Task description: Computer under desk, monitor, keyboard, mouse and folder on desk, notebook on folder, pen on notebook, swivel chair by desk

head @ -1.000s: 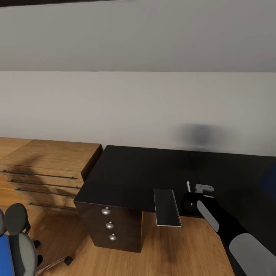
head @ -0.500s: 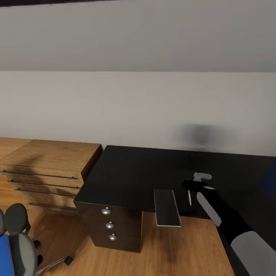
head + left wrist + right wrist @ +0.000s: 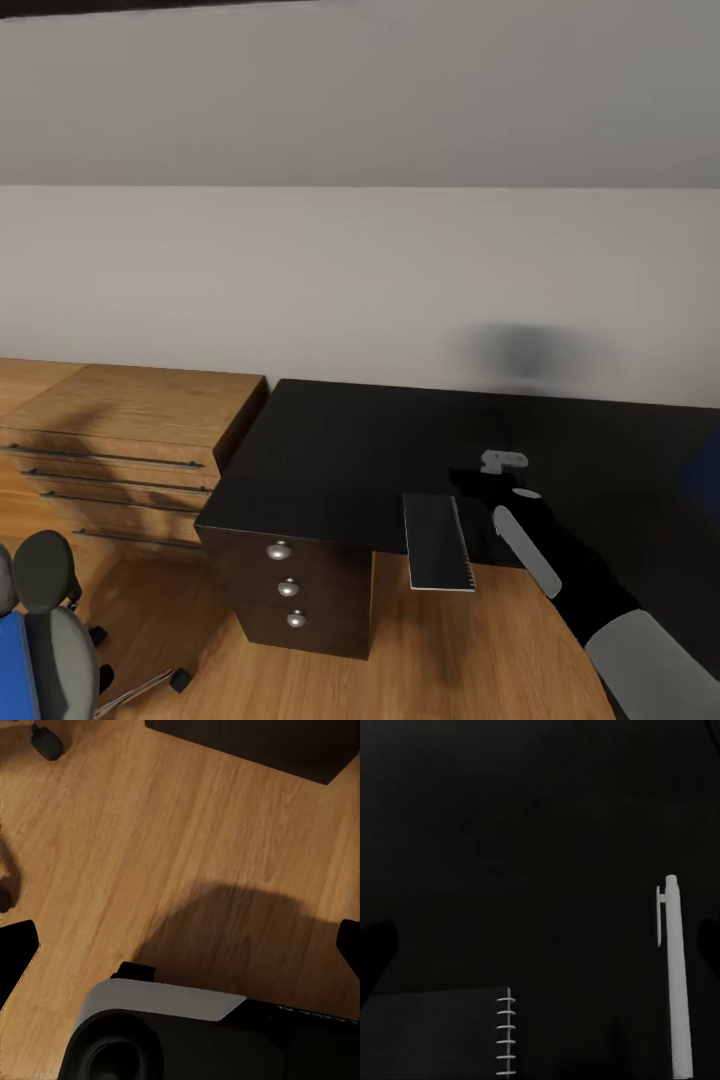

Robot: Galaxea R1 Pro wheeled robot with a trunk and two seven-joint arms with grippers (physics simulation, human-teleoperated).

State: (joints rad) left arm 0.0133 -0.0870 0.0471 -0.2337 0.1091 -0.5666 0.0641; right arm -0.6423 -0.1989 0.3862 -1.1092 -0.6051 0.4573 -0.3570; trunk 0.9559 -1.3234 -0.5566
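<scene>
The black-topped desk [image 3: 350, 450] stands against the wall. A small grey notebook [image 3: 438, 542] lies at its front edge and sticks out over it. In the right wrist view its spiral binding [image 3: 506, 1031] shows, and the light pen [image 3: 675, 975] lies flat on the desk [image 3: 540, 832] beside it. My right gripper [image 3: 478, 478] hovers open just above the desk, with the pen near one finger and nothing held. The swivel chair [image 3: 50, 620] sits at the lower left with the blue folder [image 3: 12, 670] on its seat. My left gripper [image 3: 180, 945] hangs open over the floor.
A light-wood dresser [image 3: 130, 430] stands against the desk's left end. The dark drawer unit [image 3: 290, 590] sits under that end. Wood floor [image 3: 187, 832] lies below my left arm, with a chair caster [image 3: 45, 742] at its edge.
A second ago my right gripper was over the pen, which lay flat on the desk. The pen still lies flat beside the notebook, and the gripper moved left and farther over the desk.
</scene>
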